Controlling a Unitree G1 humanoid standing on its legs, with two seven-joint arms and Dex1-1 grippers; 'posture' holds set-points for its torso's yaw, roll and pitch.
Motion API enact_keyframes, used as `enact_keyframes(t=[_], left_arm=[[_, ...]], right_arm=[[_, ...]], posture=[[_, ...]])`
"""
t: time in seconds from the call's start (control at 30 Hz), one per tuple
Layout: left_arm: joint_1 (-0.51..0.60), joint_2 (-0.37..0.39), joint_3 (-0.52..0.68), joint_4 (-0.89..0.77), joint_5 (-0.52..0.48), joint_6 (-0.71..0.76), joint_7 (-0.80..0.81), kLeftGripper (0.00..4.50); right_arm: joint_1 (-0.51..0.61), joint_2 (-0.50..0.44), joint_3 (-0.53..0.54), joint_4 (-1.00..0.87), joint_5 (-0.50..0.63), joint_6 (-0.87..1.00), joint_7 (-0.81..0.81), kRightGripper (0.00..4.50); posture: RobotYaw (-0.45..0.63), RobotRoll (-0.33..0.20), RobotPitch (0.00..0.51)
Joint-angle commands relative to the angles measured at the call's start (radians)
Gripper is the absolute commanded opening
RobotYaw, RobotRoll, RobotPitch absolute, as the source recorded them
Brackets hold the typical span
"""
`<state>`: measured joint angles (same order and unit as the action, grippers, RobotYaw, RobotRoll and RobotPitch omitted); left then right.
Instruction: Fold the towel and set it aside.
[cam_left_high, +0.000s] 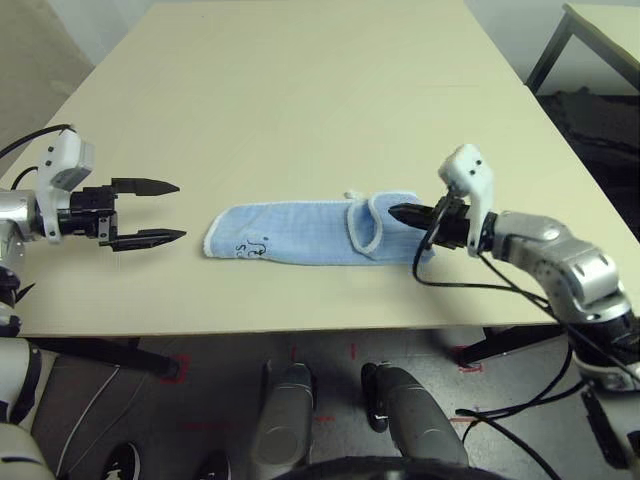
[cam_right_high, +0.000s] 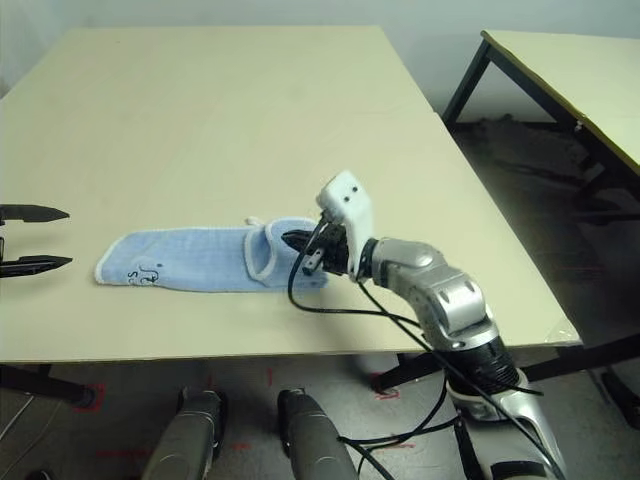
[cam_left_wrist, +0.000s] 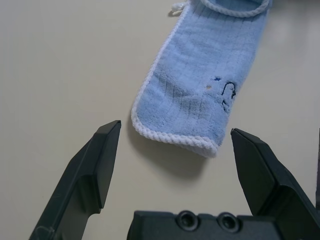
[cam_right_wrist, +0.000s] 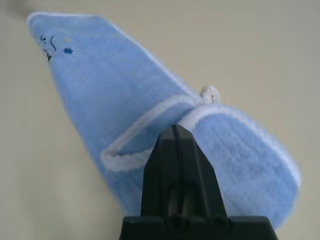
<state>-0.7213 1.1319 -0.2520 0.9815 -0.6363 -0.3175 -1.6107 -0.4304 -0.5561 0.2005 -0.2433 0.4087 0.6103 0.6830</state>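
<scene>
Looking down from the head view, the towel (cam_left_high: 300, 236) lies as a long strip on the table (cam_left_high: 300, 90), its right end doubled over. The left gripper (cam_left_high: 150, 212) waits beside the far end, fingers spread wide. The right gripper (cam_left_high: 405, 213) sits at the doubled end, fingers shut together.

From the left wrist, the towel's embroidered end lies ahead, untouched.

From the right wrist, closed fingers (cam_right_wrist: 176, 165) hide the contact; whether cloth is pinched is unclear. Risk: lifting on a thin pinch lets the fold fall open.
</scene>
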Motion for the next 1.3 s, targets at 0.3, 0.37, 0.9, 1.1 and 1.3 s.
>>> enact_keyframes(t=[0.3,0.37,0.9,1.1,1.3], left_arm=[[-0.002,0.012,0.016,0.000,0.012,0.008,-0.004,4.50],[-0.002,0.011,0.016,0.000,0.012,0.008,-0.004,4.50],[-0.014,0.003,0.020,0.021,0.028,0.011,-0.004,4.50],[-0.016,0.000,0.021,0.024,0.033,0.010,-0.004,4.50],[-0.015,-0.001,0.020,0.026,0.034,0.011,-0.004,4.50]], right_arm=[[0.028,0.073,0.060,0.125,-0.158,-0.097,-0.006,0.02],[0.027,0.088,0.063,0.127,-0.156,-0.088,0.005,0.02],[0.056,0.169,0.068,0.005,-0.020,0.033,0.117,0.02],[0.016,0.136,-0.019,0.015,0.010,0.024,0.125,0.02],[-0.010,0.106,-0.097,0.095,-0.015,-0.041,0.114,0.02]], posture=[[0.06,0.000,0.170],[0.07,0.000,0.172],[0.06,0.000,0.167],[0.06,0.000,0.165],[0.06,0.000,0.164]])
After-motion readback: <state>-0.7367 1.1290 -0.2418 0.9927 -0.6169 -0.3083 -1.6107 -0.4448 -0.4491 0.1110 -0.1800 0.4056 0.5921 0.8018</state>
